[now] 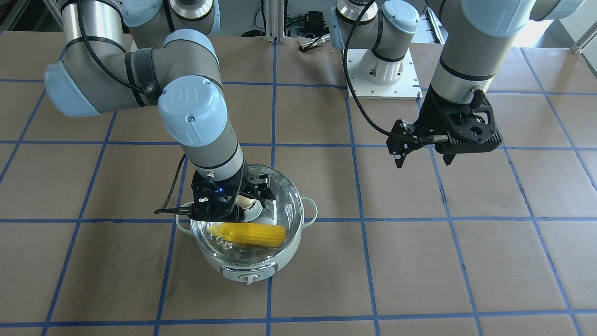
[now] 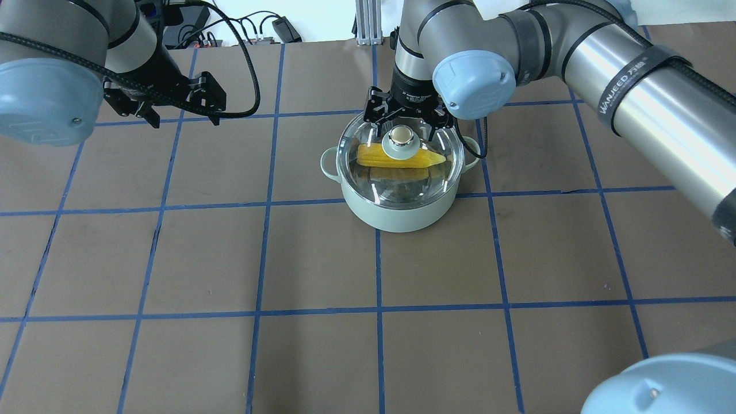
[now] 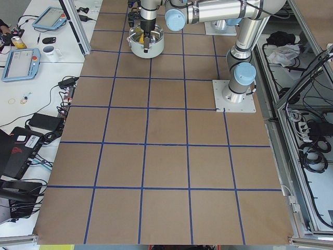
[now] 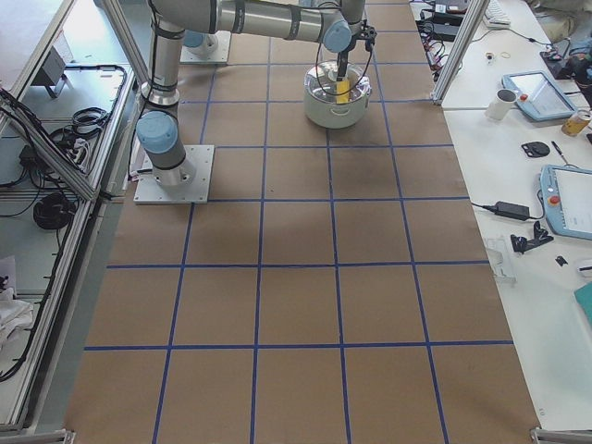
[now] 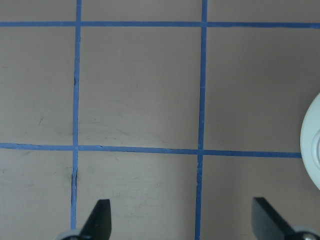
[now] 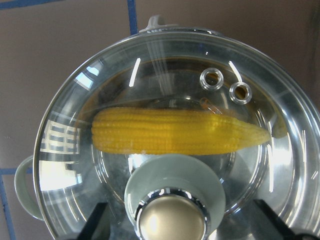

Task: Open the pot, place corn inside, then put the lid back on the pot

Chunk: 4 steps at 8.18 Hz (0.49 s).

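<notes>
Left gripper (image 2: 184, 119): hangs over bare table (image 2: 322, 259), well apart from the pot. Fingers (image 5: 99, 220) spread, nothing between them. Risk is low. A sweep toward centre could strike the pot handle (image 2: 329, 164).
Pot (image 2: 397, 215): upright on the table near the middle, lid on top. Risk: any sideways push on the lid passes to the light body, which may slide or turn.
Corn (image 2: 374, 155): inside the pot, lying across it under the glass, pointed end toward the right. Whether it touches the lid's underside cannot be told. If it does, the lid may rock.
Lid (image 2: 402, 178): resting on the pot rim and appears centred. Full seating all round is not confirmed.
Right gripper (image 2: 401, 129): directly over the lid, fingers (image 6: 96, 227) apart on either side of the knob (image 6: 172, 220), not clamped on it.
Main hazard: a retreat that is not straight up could hook a finger on the knob, dragging the lid askew or off.
</notes>
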### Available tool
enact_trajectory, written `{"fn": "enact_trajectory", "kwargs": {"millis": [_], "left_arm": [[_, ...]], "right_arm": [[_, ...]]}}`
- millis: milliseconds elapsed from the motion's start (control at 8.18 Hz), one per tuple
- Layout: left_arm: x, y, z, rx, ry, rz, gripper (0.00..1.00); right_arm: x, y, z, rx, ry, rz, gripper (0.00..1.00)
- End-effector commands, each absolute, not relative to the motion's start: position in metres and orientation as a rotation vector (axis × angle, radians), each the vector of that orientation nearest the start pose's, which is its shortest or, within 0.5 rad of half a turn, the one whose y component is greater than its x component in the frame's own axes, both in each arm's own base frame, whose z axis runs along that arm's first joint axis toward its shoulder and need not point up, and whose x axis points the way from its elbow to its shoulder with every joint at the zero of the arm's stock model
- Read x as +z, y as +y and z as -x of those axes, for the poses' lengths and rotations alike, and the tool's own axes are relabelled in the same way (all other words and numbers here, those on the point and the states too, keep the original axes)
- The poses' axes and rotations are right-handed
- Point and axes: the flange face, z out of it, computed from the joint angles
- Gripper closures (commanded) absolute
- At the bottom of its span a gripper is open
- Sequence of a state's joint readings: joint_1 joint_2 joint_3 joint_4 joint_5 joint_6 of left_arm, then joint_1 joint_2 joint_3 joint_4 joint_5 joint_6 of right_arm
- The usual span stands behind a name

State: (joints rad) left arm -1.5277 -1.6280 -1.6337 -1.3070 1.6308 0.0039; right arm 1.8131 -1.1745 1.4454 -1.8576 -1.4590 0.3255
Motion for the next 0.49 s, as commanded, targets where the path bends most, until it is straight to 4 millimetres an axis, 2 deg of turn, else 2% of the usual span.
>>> {"fn": "enact_trajectory", "kwargs": {"millis": [0, 122, 367], "left_arm": [[0.455, -0.532, 0.105, -0.217, 3.070, 0.068, 0.00], [0.456, -0.532, 0.105, -0.220, 3.070, 0.068, 0.00], [0.457, -0.531, 0.104, -0.222, 3.067, 0.068, 0.00]], "right_arm": [[0.381, -0.598, -0.280, -0.043, 3.025, -0.112, 0.00], [0.409, -0.600, -0.260, -0.077, 3.053, -0.032, 0.00], [0.467, -0.582, -0.188, -0.104, 3.121, 0.079, 0.01]]}}
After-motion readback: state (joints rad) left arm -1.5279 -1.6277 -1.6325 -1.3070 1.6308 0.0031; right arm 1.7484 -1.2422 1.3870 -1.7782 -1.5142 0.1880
